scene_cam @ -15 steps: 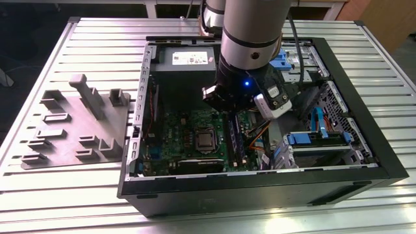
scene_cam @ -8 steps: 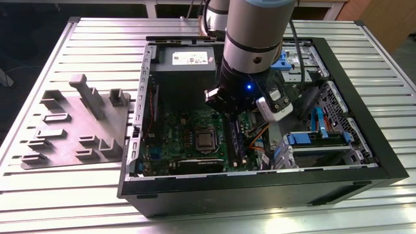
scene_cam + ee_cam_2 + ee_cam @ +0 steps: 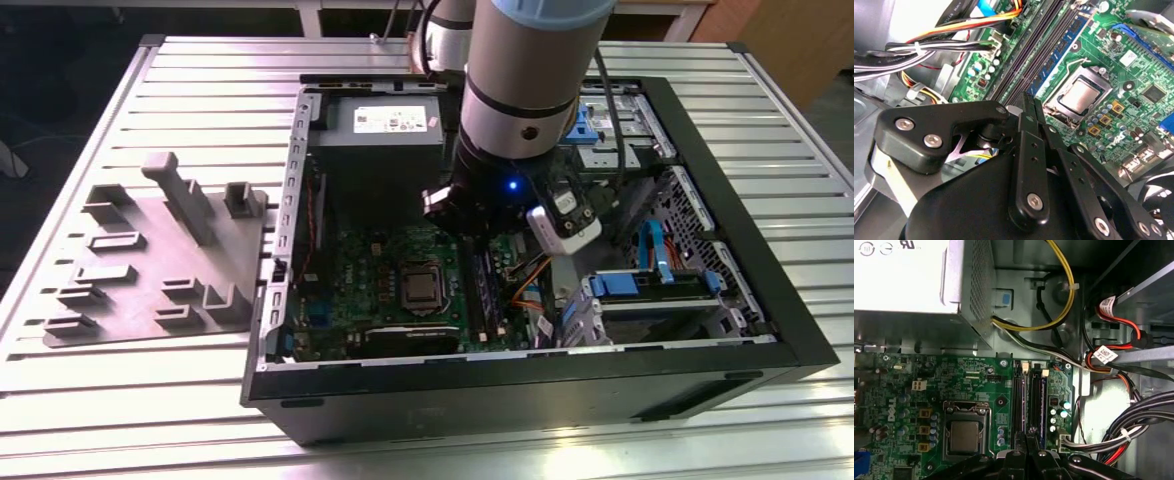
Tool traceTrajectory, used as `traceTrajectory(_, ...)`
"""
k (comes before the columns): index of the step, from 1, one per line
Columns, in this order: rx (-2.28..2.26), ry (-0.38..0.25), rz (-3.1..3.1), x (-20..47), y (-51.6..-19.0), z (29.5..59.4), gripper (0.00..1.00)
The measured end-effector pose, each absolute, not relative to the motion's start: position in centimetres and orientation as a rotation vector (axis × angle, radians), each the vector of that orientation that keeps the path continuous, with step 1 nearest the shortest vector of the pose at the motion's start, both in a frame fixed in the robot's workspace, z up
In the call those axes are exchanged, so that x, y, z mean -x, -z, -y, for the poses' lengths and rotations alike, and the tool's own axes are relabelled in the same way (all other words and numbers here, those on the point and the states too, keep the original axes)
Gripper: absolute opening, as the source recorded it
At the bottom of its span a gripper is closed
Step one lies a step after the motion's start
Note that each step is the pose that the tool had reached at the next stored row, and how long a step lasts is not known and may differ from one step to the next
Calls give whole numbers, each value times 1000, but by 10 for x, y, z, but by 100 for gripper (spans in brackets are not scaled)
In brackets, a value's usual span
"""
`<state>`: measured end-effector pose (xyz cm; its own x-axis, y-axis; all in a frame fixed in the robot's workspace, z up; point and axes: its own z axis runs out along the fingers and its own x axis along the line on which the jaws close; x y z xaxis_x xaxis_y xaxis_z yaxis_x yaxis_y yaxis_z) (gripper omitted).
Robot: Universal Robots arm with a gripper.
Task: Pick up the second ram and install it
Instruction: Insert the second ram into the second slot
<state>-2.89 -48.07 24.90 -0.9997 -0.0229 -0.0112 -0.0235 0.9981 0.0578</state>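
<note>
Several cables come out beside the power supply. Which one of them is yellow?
The cable swinging in a wide arc across the grey case wall; the cables beside it are black and white.

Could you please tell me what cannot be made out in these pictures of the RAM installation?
- Both wrist views: the gripper covers the near end of the RAM slots; whether it holds the second ram cannot be told.
- Exterior view: the arm hides the upper end of those slots.
- Second wrist view: the slots' far ends are cut off by the picture's edge.
</note>
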Motion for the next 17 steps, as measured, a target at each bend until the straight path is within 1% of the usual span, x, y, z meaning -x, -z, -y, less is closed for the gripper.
traceTrajectory(17, 36, -86, -3130, 31, -238, 481, 12)
